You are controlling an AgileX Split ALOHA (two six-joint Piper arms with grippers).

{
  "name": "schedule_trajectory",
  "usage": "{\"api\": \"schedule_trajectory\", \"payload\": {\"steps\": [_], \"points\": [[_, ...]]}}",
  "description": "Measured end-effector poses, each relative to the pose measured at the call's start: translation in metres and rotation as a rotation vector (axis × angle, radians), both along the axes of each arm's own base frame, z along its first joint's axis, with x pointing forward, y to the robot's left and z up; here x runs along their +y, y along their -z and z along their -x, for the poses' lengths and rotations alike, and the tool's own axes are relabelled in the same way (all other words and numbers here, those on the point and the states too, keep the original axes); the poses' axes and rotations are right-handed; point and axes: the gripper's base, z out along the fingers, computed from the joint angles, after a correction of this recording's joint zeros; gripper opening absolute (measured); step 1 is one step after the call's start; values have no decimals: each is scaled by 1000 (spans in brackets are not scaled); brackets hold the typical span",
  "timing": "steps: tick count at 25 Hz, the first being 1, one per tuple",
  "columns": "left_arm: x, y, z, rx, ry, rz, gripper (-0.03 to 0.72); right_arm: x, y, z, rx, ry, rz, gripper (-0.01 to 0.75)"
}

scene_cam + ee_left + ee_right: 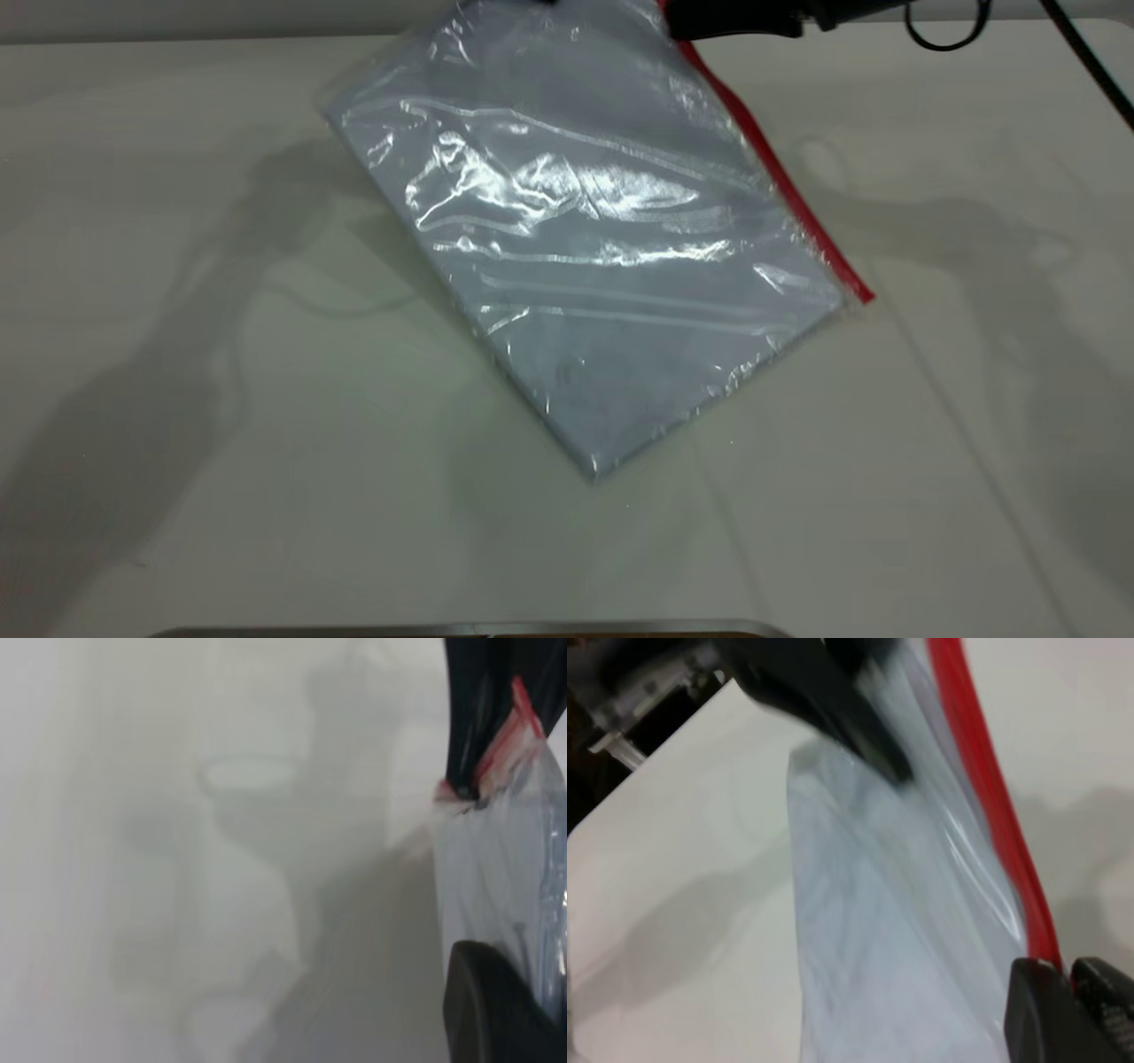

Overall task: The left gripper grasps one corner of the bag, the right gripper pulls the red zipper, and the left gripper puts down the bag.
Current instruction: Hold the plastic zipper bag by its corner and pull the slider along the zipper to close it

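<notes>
Right tool (pixel 1063 979) clenches the red zipper (pixel 992 797); only wrist views show the left tool (pixel 474 788) gripping the bag (pixel 585 239).

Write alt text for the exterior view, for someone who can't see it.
A clear plastic bag of pale sheets hangs tilted over a white table, its upper end held at the top edge of the view. The red zipper runs down its right edge, with the right gripper at the strip's upper end.

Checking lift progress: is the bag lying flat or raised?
Raised at one end: the bag hangs tilted from the left gripper, its low corner near the table.
</notes>
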Motion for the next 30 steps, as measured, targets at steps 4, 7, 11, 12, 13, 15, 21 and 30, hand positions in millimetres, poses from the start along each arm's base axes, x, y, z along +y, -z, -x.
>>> {"api": "schedule_trajectory", "payload": {"steps": [4,7,11,12,13,15,21,30], "points": [[12,-7,-7,-9,-41,83,52,-14,1,-2,-1,16,16,34],[23,-11,-11,-12,-74,129,52,-25,5,-1,6,6,63,34],[34,-14,-15,-21,-100,160,52,-35,12,3,42,-29,152,34],[35,-14,-16,-22,-102,163,52,-37,15,4,53,-41,184,34],[36,-15,-16,-24,-105,165,52,-38,17,5,67,-43,211,34],[38,-18,-16,-32,-106,166,52,-42,21,7,97,-50,268,34],[42,-25,-17,-45,-114,170,52,-50,29,12,172,-56,377,36],[43,-25,-17,-45,-115,168,52,-52,32,16,204,-71,420,38]]}}
